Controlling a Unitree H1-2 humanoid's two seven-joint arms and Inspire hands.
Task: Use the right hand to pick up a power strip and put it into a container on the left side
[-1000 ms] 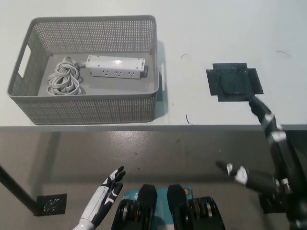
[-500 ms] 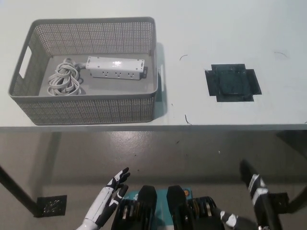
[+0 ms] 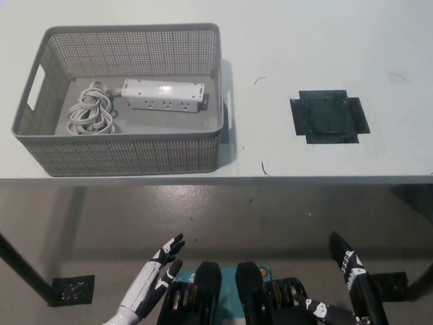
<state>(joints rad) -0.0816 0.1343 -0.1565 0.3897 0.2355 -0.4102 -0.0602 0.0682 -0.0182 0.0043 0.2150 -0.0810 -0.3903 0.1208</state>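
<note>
Right hand (image 3: pixel 352 284), black, empty, fingers apart, hangs below the white table's (image 3: pixel 325 40) near edge; white power strip (image 3: pixel 163 95) lies in the grey perforated basket (image 3: pixel 122 152). Nothing remains but resting clear.

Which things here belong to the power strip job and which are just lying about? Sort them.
Job:
power strip, lying in the basket with its coiled cord
basket, on the table's left
right hand, empty, low below the table edge

Lying about:
dark square patch on the table
left hand, open, resting at lower left
</note>
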